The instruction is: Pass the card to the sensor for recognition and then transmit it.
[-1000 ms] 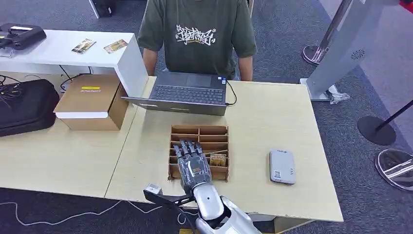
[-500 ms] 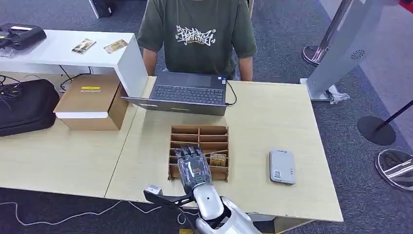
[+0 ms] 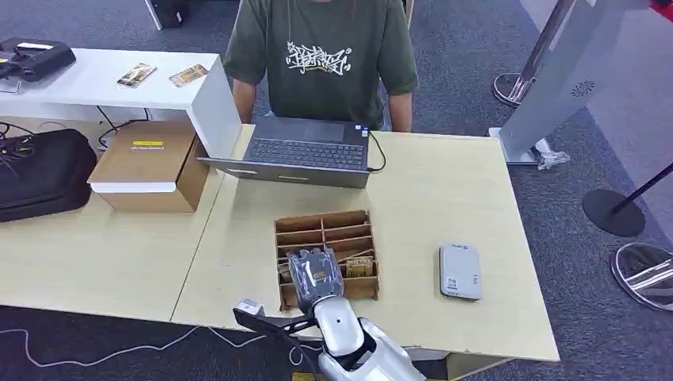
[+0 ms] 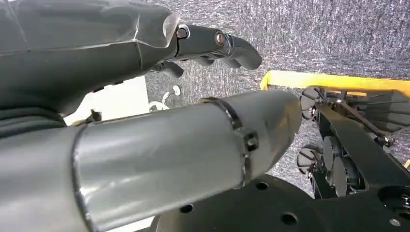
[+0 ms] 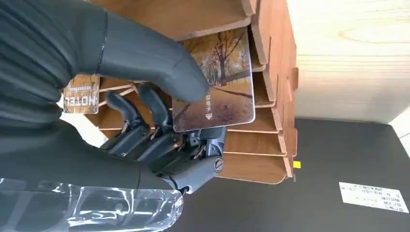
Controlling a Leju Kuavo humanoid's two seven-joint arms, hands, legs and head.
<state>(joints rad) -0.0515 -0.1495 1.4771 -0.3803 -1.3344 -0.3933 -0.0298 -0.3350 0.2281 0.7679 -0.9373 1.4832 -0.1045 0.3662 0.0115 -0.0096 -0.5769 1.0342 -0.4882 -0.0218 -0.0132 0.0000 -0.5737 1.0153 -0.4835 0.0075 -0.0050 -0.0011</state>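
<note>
Near the lower middle of the head view, the right hand (image 3: 316, 273) rests over the near rows of a brown wooden card rack (image 3: 326, 238) that stands on the pale wooden table (image 3: 413, 190). Close up in the right wrist view, this hand (image 5: 159, 130) pinches a card (image 5: 220, 84) printed with autumn trees between its thick thumb and the darker fingers (image 5: 145, 104) curled beneath it; the card lies tilted across the rack's slats (image 5: 270, 96), its far end still between them. Another card marked HOTEL (image 5: 81, 94) shows at the left of that frame, behind the hand. To the right of the rack in the head view, well apart from it, a grey card sensor (image 3: 460, 271) lies flat on the table. Beyond the rack, at the upper middle of the frame, an open laptop (image 3: 305, 151) sits before a person in a green shirt (image 3: 321, 55). The left hand (image 4: 212, 41) hangs over grey carpet with its fingers open, holding nothing.
</note>
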